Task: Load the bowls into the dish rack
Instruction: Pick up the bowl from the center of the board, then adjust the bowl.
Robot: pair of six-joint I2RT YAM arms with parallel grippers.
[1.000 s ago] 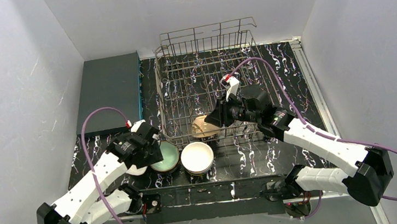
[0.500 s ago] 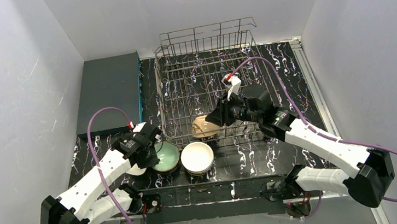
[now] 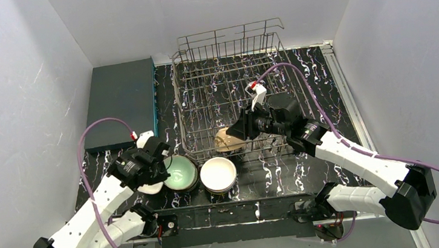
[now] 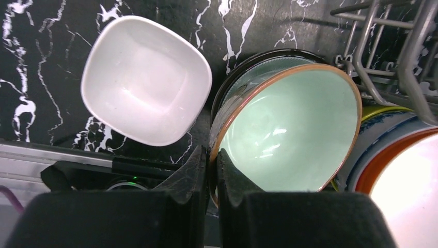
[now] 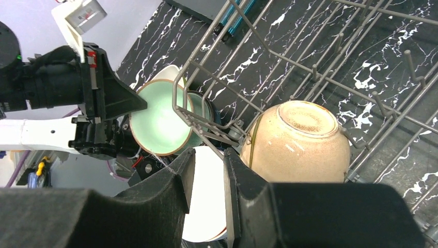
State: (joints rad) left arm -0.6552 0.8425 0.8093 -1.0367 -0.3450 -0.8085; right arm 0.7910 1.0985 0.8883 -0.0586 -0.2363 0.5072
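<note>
The left gripper (image 4: 212,155) pinched the rim of a tilted mint green bowl (image 4: 289,129) just outside the dish rack (image 3: 225,81). Farther off, the right gripper (image 5: 209,155), fingers narrowly parted and holding nothing, hung beside an upturned tan bowl (image 5: 299,142) inside the rack.

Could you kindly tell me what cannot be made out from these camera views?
Lower bowls under the mint green bowl: left wrist view, only rims show, so their count is hidden.
Orange-rimmed bowl: cut off by the left wrist view's right edge.
Small white bowl: top view, mostly covered by the left arm.
Peach-tan bowl inside: right wrist view, its base faces the camera.
</note>
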